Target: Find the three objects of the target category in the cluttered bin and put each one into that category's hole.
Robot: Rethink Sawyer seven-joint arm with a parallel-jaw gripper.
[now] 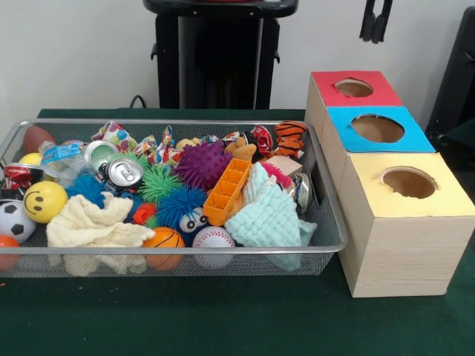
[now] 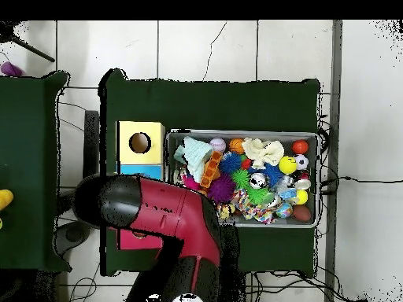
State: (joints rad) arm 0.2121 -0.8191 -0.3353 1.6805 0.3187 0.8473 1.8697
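Note:
The silver wire-mesh bin fills the left of the table, heaped with toys; it also shows in the overhead view. One see-through bottle with a blue label lies at the bin's far left, partly under other things. I cannot make out the other two bottles. The round hole in the red-topped box is the farthest of three boxes to the right of the bin. My gripper hangs at the top edge above the boxes. It is empty, with its fingers closed. In the overhead view the arm hides it.
Blue-topped and yellow-topped boxes stand in a row in front of the red one. In the bin lie silver cans, spiky balls, an orange tray, cloths and sports balls. The robot's pedestal stands behind.

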